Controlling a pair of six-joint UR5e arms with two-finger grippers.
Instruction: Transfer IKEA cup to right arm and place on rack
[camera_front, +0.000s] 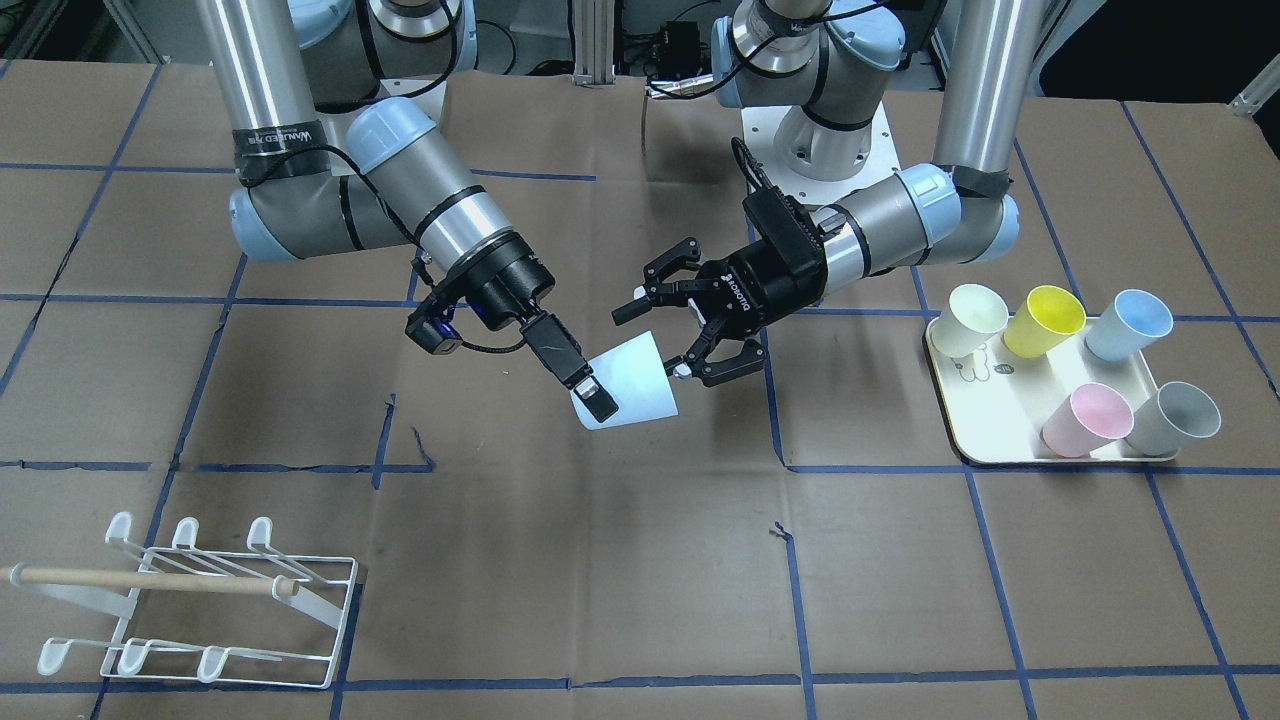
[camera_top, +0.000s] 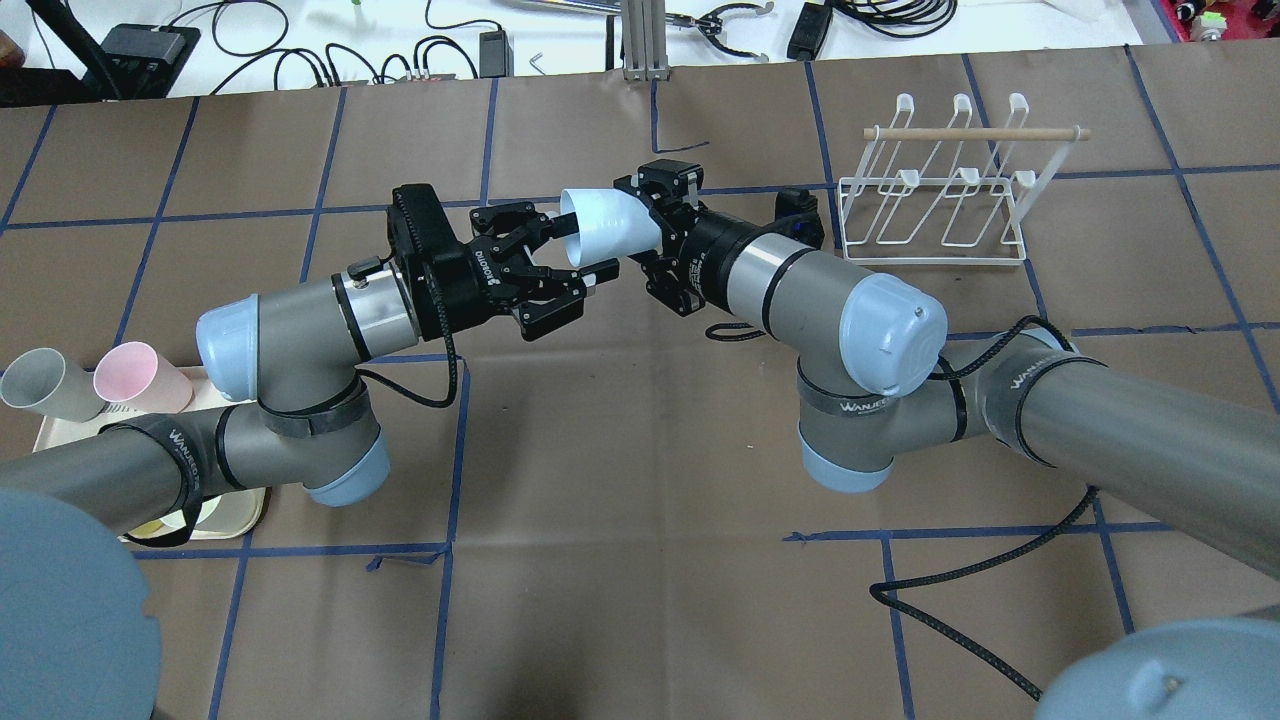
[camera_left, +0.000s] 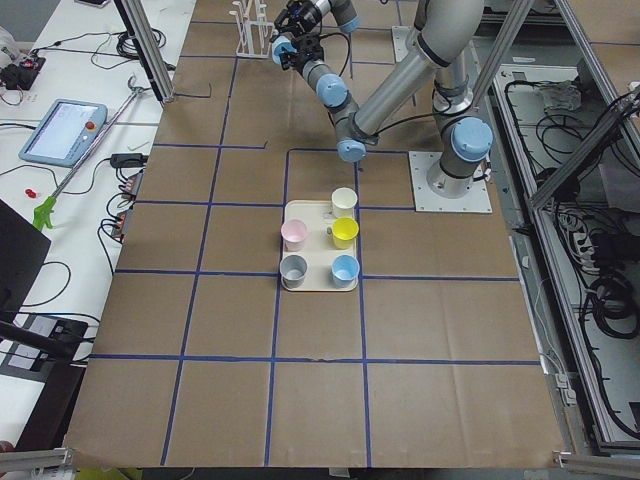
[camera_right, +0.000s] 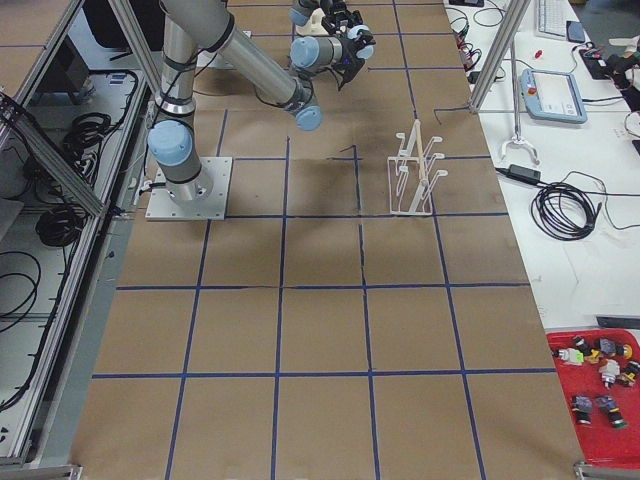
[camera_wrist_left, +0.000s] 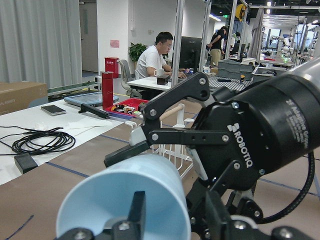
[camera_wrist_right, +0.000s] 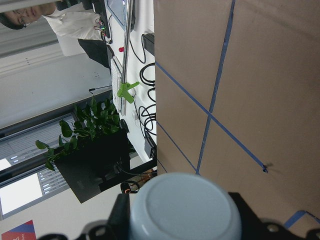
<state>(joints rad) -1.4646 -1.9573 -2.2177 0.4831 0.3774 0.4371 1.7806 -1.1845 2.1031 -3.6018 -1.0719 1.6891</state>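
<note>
The pale blue IKEA cup (camera_front: 635, 385) hangs on its side above the table's middle, its mouth toward my left arm. My right gripper (camera_front: 600, 400) is shut on the cup's base end; the base shows between its fingers in the right wrist view (camera_wrist_right: 185, 210). My left gripper (camera_front: 657, 342) is open, its fingers spread on either side of the cup's wall, one inside the mouth and one outside. From overhead the cup (camera_top: 605, 225) sits between the left gripper (camera_top: 577, 248) and the right gripper (camera_top: 645, 245). The white wire rack (camera_front: 200, 600) with a wooden dowel stands on my right side, holding nothing.
A cream tray (camera_front: 985, 445) on my left side holds several cups: cream, yellow, blue, pink and grey. The rack also shows overhead (camera_top: 940, 200), to the right of the grippers. Blue tape lines cross the brown table cover.
</note>
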